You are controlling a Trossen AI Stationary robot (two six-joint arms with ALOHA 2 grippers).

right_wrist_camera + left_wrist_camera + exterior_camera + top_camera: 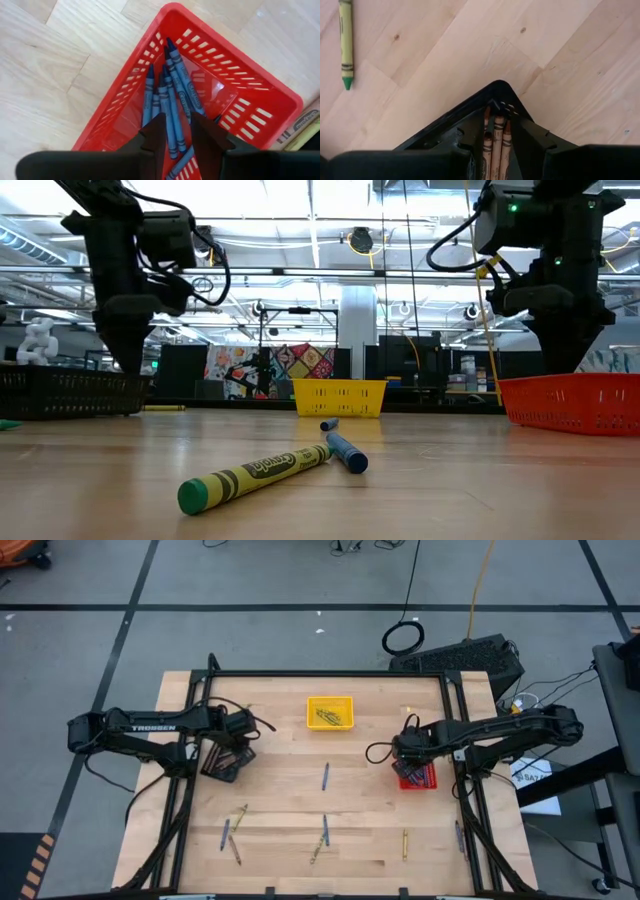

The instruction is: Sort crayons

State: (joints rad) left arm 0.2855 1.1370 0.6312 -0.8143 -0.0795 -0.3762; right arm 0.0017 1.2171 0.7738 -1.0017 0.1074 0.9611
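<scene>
Right gripper (176,134) hanging over slotted red plastic basket (260,95) of blue paper-wrapped crayons (170,100), jaws parted, empty, left gripper (496,145) parted above black basket (496,90) holding brown crayons (495,145), loose crayons (325,776) scattered on pale wood table (280,800)

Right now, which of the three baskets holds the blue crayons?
The red basket, under the right arm's fingers: it holds the blue crayons. The black basket holds brown ones, and the yellow basket olive ones.

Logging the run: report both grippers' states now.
Left gripper: open, empty, over the black tray.
Right gripper: open, empty, over the red tray.
</scene>
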